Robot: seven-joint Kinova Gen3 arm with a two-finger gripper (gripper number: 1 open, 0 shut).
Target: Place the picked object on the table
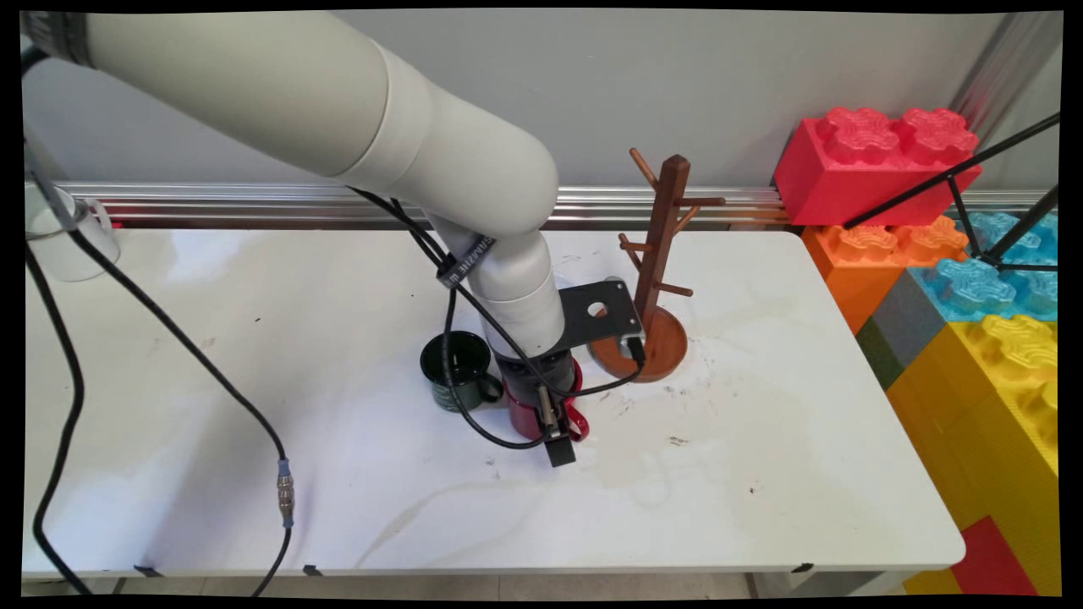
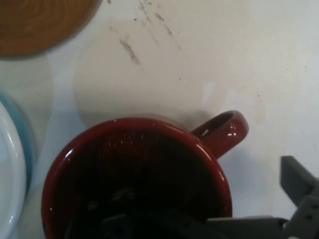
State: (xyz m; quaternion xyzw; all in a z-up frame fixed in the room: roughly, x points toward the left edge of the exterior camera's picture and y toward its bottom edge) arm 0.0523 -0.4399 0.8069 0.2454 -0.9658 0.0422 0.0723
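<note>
Fingers (image 2: 298, 185) are spread around the wall of a red mug (image 2: 144, 130): one stands outside, beside the handle and apart from it, and the other is lost in the dark inside. This mug stands on the white desk (image 1: 761, 474), just beside a dark green mug (image 1: 457, 372) and near the round base of a wooden mug stand (image 1: 664, 237). Pale print on the green mug cannot be read. A white and blue rim (image 2: 9, 164) is cut off in the hand view.

We look down across the white table (image 1: 254, 355) from its near side. Our hand view sits close above the red mug (image 2: 137, 179), which both views share, its handle at two o'clock.
</note>
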